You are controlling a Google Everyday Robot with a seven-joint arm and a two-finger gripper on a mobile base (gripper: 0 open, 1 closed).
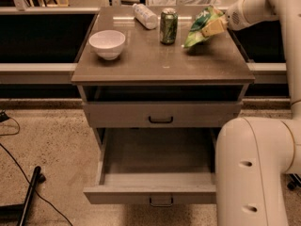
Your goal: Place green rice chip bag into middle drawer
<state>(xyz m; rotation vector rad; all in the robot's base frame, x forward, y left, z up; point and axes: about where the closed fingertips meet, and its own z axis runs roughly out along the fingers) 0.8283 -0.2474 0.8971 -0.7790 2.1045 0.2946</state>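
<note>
Your gripper (213, 28) sits in the upper right of the frame, out over the right rear part of the tabletop (160, 62). Its fingers are closed on the right edge of the green rice chip bag (198, 24). The bag hangs tilted from that grip, top toward the claw and lower corner pointing down-left at the table surface; you cannot tell whether that corner touches the wood. Just left of the bag stands the green soda can (168, 26), upright and apart from it. Further left and toward the back, a clear plastic bottle (144, 15) lies on its side. Near the table's left front sits a white bowl (107, 44), mouth up, showing only its own pale inner wall. Under the tabletop an upper drawer front (117, 115) is shut, its black handle (161, 120) at mid-face. Below it the middle drawer (131, 195) is pulled well out toward the bottom of the frame, and you see its bare grey-brown floor. Your arm's white lower link (256, 173) covers the drawer's right end.
</note>
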